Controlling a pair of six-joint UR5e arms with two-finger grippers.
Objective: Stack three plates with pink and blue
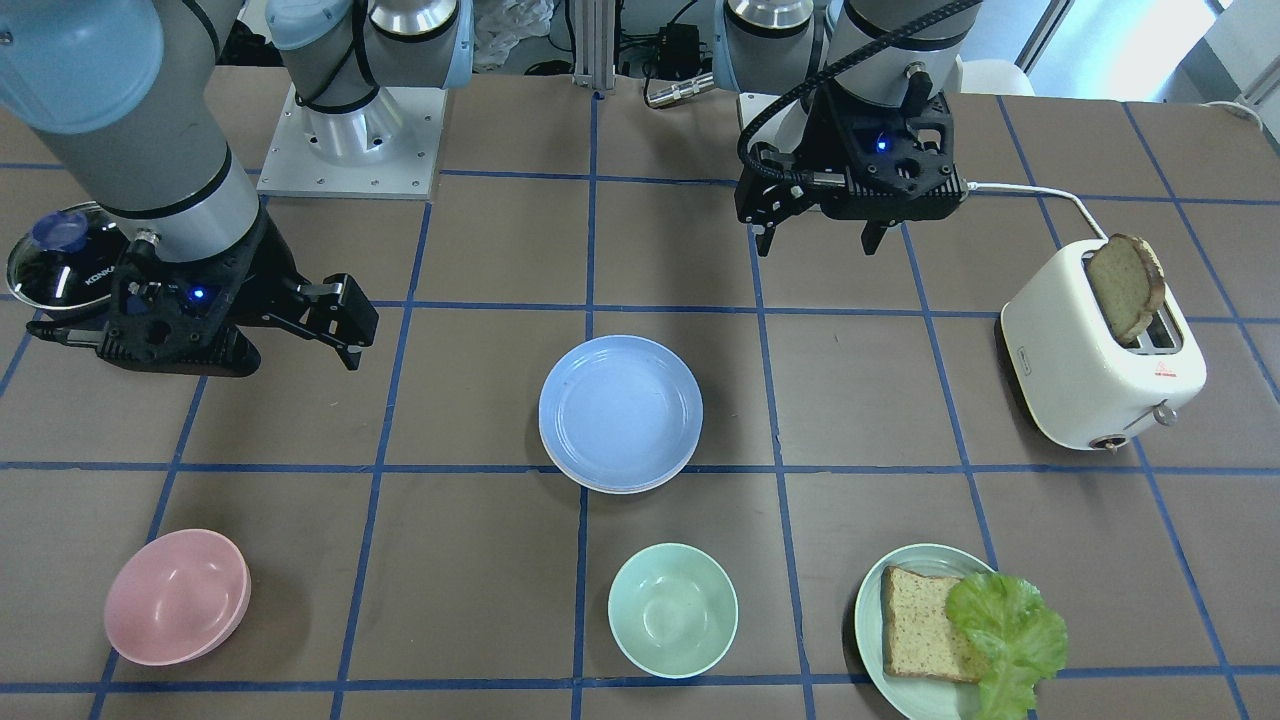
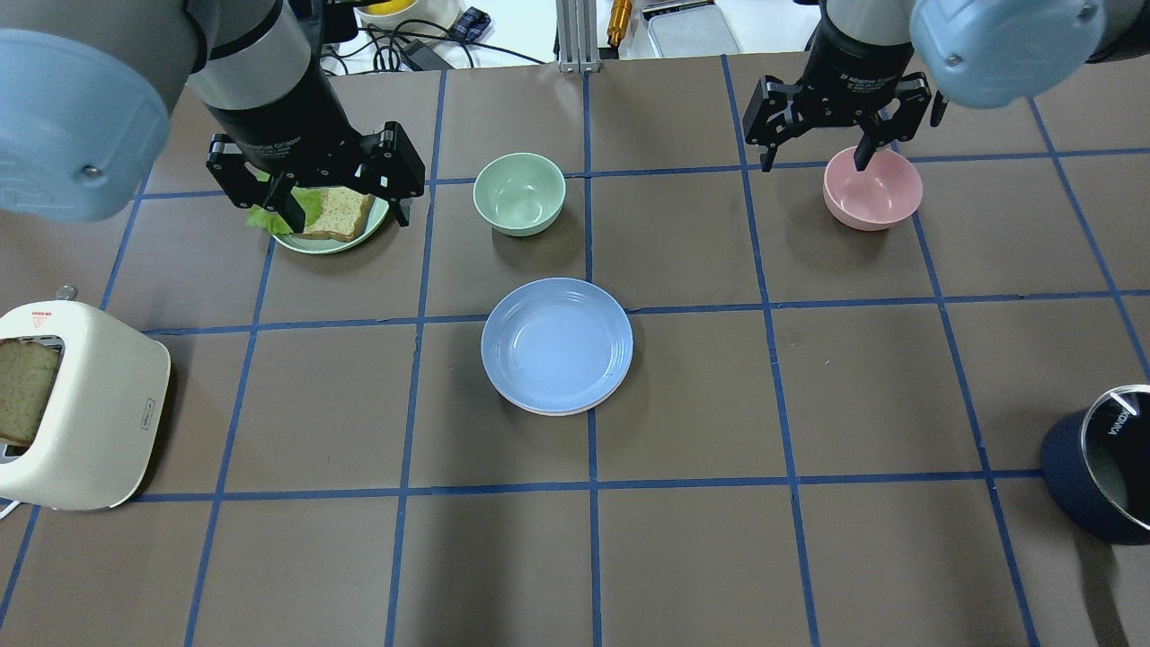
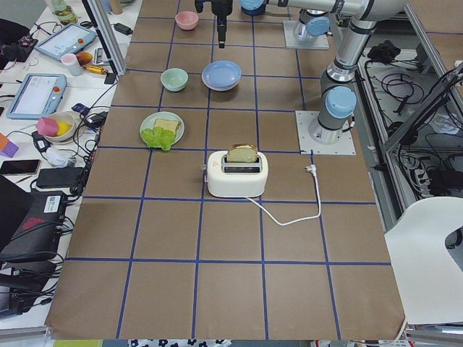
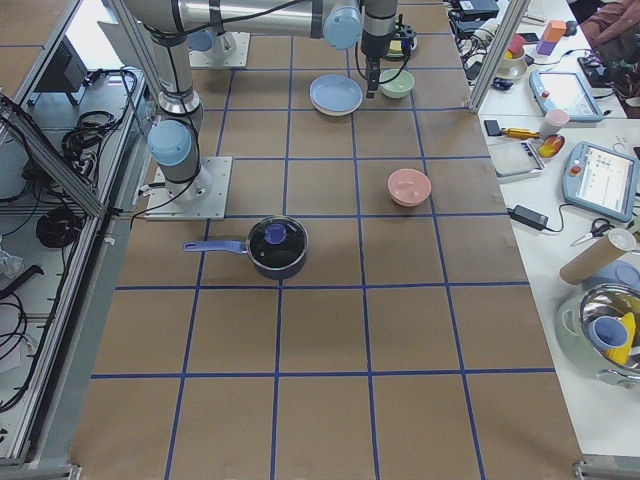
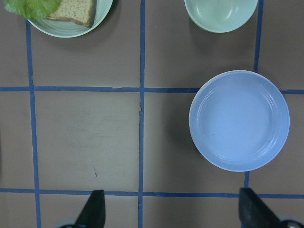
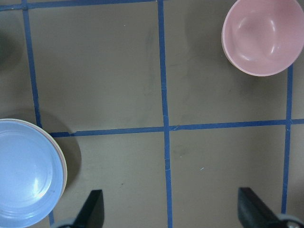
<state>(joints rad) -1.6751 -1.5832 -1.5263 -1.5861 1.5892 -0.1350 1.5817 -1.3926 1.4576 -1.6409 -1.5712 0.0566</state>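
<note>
A light blue plate [image 2: 557, 344] sits at the table's middle, on top of a stack. A cream-white plate rim [image 2: 559, 412] peeks out beneath it. I cannot make out the pink plate separately; it is hidden. The stack also shows in the front view [image 1: 620, 410], the left wrist view [image 5: 240, 121] and the right wrist view [image 6: 23, 173]. My left gripper [image 2: 341, 202] is open and empty, hovering over bare table, near the stack. My right gripper [image 2: 814, 160] is open and empty, raised beside the pink bowl.
A pale green plate [image 2: 332, 247] holds bread and lettuce. A mint bowl [image 2: 519, 193] and a pink bowl [image 2: 871, 189] stand beyond the stack. A white toaster [image 2: 81, 404] with bread stands at the left. A dark lidded pot [image 2: 1105, 467] stands at the right edge.
</note>
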